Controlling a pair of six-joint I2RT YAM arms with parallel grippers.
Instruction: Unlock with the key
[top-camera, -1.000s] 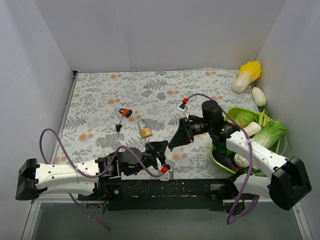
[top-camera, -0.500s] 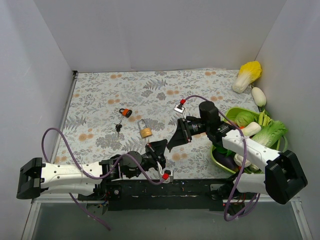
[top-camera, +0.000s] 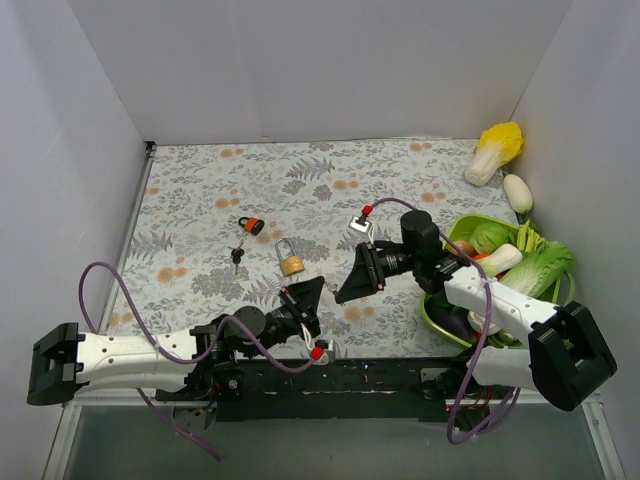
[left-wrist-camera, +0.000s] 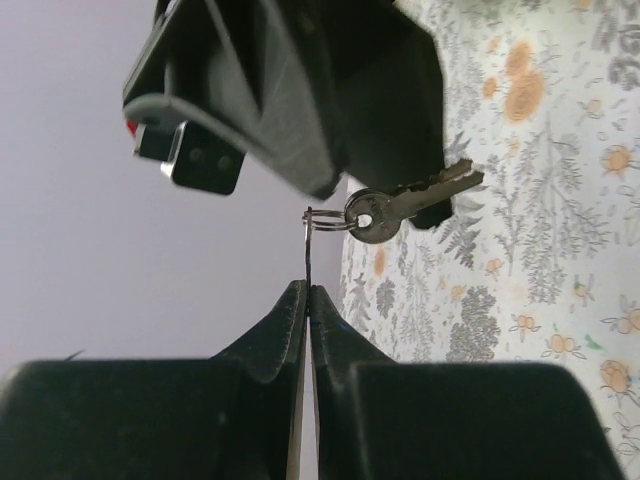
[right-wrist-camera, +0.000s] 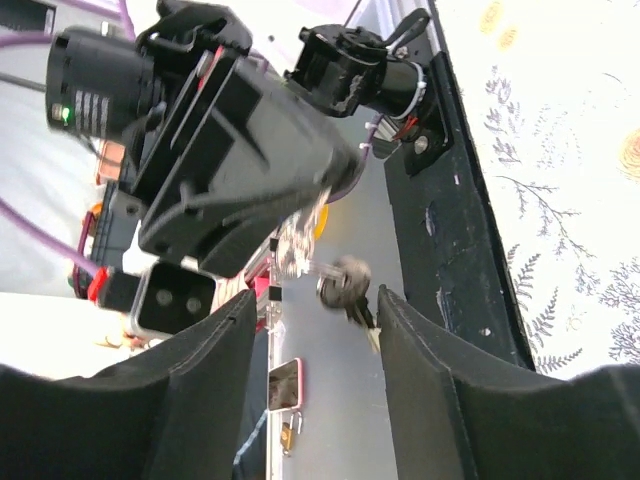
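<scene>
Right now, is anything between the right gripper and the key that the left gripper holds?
Nothing visible does. The key hangs on its ring from the shut left gripper, directly in front of the open right gripper.

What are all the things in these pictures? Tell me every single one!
padlock: 1, brass with a silver loop, middle of the mat
key: 1, dark metal, hanging from a thin ring in the air
small keys: a dark bunch, count unclear, on the mat left of the padlock
orange-capped thing: 1, orange and black, just beyond the small keys
cabbage: 1, yellow and white, far right corner
radish: 1, white, by the right wall
basket: 1, green, right side
vegetables: several, green, white and purple, in the basket
mat: 1, grey leaves with orange flowers, covering the table
left claw: shut, pinching the key's ring
right claw: open, one finger on each side of the key
</scene>
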